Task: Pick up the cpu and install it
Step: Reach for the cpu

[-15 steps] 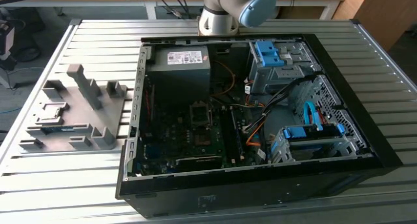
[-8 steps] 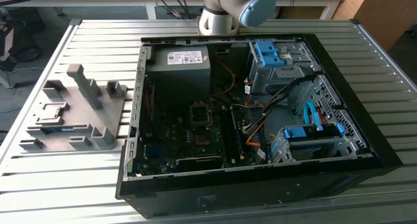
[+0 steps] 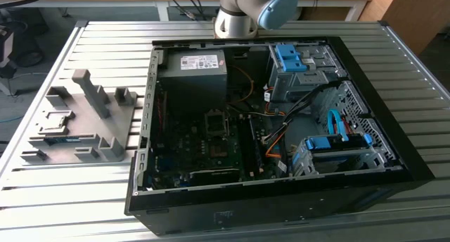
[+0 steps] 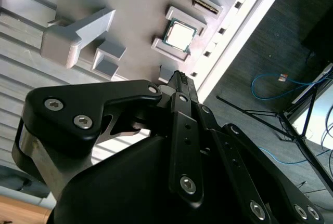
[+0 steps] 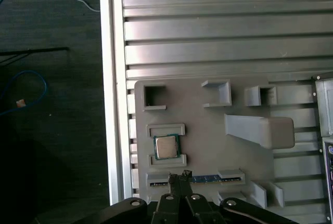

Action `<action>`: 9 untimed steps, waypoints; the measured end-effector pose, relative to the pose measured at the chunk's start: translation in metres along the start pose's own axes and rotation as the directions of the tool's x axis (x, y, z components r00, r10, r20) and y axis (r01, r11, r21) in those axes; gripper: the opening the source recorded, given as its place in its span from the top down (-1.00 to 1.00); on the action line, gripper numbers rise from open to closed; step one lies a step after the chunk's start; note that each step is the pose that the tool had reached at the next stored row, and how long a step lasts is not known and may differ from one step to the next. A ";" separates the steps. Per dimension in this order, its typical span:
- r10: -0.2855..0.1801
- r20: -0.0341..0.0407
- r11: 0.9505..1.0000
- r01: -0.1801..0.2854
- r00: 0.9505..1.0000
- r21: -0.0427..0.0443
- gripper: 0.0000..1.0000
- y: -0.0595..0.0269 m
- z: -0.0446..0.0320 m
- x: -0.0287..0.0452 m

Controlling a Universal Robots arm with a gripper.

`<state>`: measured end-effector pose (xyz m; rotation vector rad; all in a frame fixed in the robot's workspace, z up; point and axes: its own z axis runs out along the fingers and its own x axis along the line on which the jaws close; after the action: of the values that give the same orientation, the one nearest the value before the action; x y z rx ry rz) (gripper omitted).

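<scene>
The cpu (image 5: 166, 147) is a small square chip with a silver-grey top. It lies flat between two low brackets on a grey fixture plate (image 5: 208, 146), and it also shows in the second wrist view, cpu (image 4: 179, 34). My gripper (image 5: 179, 174) hangs above the plate a short way from the chip, over the slot beside it, not touching it. Its black fingertips (image 4: 180, 80) are pressed together with nothing between them. In the exterior view the open computer case (image 3: 281, 200) holds the motherboard with its dark square socket (image 3: 216, 123).
A long narrow memory stick (image 5: 208, 178) lies in a slot of the plate beside the chip. Tall grey posts (image 5: 260, 129) rise from the fixture (image 3: 84, 121). The slatted metal table (image 5: 223, 26) ends close by, with dark floor and cables (image 5: 21, 94) beyond.
</scene>
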<state>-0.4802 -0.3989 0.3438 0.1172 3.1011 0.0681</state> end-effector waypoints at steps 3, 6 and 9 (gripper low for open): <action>0.000 0.000 1.000 0.000 1.000 0.000 0.80 -0.0002 0.0012 0.0014; 0.000 0.000 1.000 0.000 1.000 0.000 0.80 -0.0004 0.0026 0.0028; 0.000 0.000 1.000 0.000 1.000 0.000 0.80 -0.0005 0.0043 0.0037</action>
<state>-0.4838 -0.3990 0.3393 0.1171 3.1011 0.0681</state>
